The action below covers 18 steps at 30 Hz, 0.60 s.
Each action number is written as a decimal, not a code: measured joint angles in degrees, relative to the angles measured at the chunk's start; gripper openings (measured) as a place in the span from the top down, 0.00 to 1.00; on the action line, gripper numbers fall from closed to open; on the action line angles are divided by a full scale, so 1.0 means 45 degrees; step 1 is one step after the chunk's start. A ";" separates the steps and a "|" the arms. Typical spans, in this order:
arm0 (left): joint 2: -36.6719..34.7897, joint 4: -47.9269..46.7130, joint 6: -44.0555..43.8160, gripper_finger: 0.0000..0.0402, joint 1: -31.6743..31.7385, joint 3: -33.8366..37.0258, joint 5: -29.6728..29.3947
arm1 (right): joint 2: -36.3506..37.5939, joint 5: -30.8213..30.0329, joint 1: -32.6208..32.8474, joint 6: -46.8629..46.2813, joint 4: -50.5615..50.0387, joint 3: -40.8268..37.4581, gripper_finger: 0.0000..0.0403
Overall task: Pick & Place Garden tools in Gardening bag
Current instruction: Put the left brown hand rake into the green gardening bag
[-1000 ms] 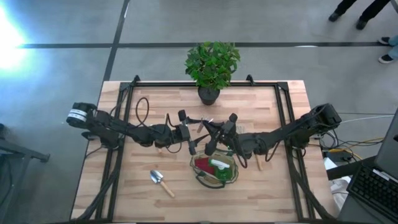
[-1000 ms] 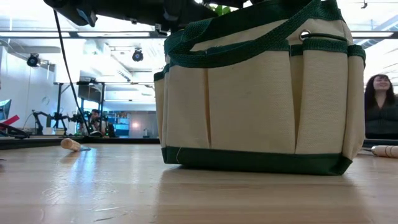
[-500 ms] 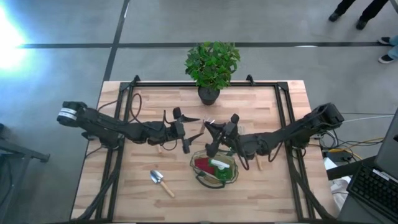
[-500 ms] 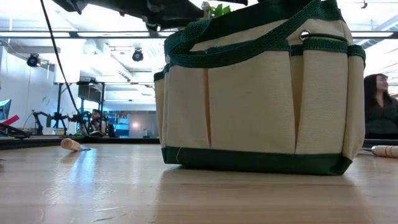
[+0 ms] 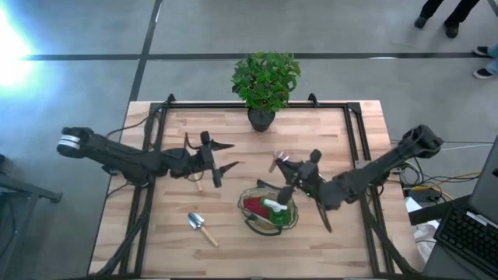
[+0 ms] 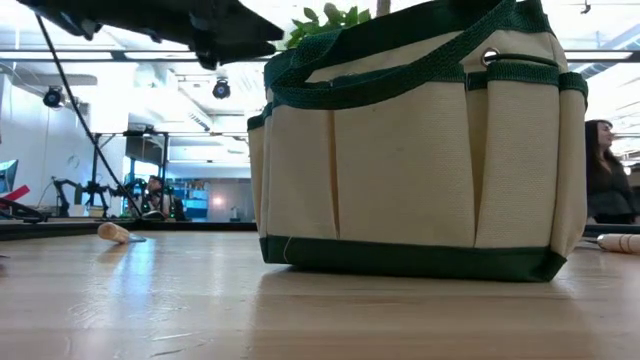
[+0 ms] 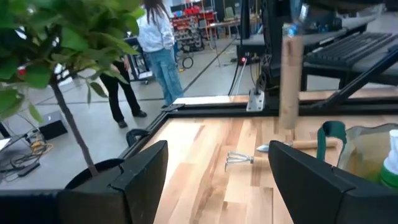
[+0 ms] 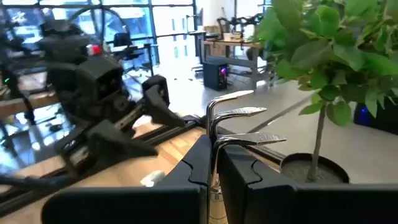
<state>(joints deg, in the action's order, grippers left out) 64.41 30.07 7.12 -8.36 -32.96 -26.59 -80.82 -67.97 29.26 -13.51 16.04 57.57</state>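
Observation:
The gardening bag (image 5: 268, 210) stands near the table's front middle, with a red piece and a green spray bottle (image 5: 274, 207) inside; it fills the low view (image 6: 410, 150). My right gripper (image 5: 282, 169) is above the bag's far rim, shut on a silver-headed fork (image 8: 239, 124). My left gripper (image 5: 222, 155) is open and empty, left of the bag; it also shows in the left wrist view (image 7: 217, 149). A trowel (image 5: 202, 227) lies flat on the table at the front left. Another fork (image 7: 239, 158) and a trowel (image 7: 289, 145) lie on the table beyond my left gripper. My right gripper pinches the fork's silver neck (image 8: 212, 142) between its two fingers, just below the tines. The bent tines (image 8: 245, 113) stand up past the fingertips. In the left wrist view the wooden handle (image 7: 289, 81) hangs straight down, clear of the table.
A leafy plant in a dark pot (image 5: 264, 85) stands at the table's far edge. A wooden-handled tool (image 5: 324, 211) lies right of the bag. Loose handles show in the low view (image 6: 112, 232) (image 6: 620, 242). A person (image 6: 605, 170) sits beyond the table.
My left gripper has drawn back toward the table's left edge, away from my right gripper. My right gripper, shut on the fork, has shifted a little toward the table's right edge and turned, and its arm has swung toward the near edge.

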 joint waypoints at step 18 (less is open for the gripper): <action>-0.1988 0.0111 -0.0019 0.30 0.0005 0.1169 -0.0010 | 0.0385 -0.0300 0.4018 -0.1842 -0.2104 -0.0018 0.98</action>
<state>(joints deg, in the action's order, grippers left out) 55.46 30.57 7.04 -8.34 -27.70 -26.63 -79.09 -69.32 47.34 -21.80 6.57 57.49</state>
